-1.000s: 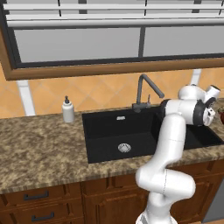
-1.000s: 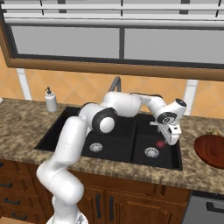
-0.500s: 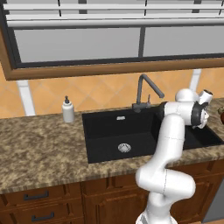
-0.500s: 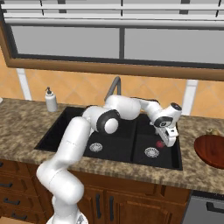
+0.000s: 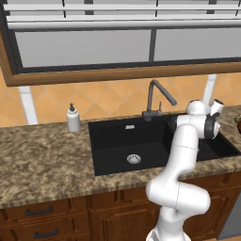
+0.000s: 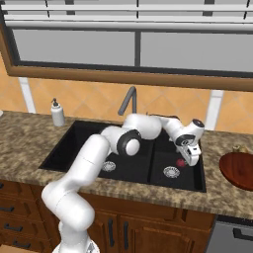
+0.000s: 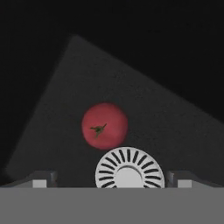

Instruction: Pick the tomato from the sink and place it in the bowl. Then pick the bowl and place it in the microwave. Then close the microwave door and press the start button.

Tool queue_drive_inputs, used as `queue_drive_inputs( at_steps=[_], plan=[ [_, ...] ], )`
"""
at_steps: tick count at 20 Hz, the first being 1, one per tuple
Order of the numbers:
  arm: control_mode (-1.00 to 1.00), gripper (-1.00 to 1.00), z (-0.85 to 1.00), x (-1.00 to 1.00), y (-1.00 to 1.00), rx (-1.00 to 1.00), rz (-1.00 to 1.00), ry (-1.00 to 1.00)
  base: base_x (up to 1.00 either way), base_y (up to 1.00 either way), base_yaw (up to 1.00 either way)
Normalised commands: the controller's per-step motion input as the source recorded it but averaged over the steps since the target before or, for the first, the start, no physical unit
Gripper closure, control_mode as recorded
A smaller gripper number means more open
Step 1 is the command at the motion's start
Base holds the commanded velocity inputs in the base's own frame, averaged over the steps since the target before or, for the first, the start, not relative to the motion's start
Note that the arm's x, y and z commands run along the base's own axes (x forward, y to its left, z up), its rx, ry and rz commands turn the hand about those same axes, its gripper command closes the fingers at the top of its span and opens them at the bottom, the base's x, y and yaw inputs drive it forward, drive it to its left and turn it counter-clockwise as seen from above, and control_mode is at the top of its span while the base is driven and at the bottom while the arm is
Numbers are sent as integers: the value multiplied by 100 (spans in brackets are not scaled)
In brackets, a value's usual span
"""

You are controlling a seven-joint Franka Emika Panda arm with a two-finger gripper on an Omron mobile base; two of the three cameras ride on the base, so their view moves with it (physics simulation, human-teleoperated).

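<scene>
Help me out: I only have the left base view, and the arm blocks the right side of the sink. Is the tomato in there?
Observer: Yes. The tomato lies on the floor of the sink, beside the right drain.
Operator: Is the gripper on it?
Observer: No. The gripper hangs above it, and in the hand view its fingers stand wide apart with nothing between them.
Operator: And the bowl?
Observer: The bowl sits on the counter right of the sink, with nothing visible in it.

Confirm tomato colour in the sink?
Pinkish-red tomato with a small dark green stem mark; clearest in the hand view.
</scene>
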Motion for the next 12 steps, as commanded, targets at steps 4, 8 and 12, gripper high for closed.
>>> queue_drive_inputs(
  at_steps=[4, 8, 12],
  plan=[
    [-100, -100, -38, 19, -14, 0, 3, 0, 0, 0, 0],
    [-100, -100, -31, 14, -16, 0, 1, 0, 0, 0, 0],
    [-100, -100, -53, -1, 4, 0, 0, 0, 0, 0, 0]
  ],
)
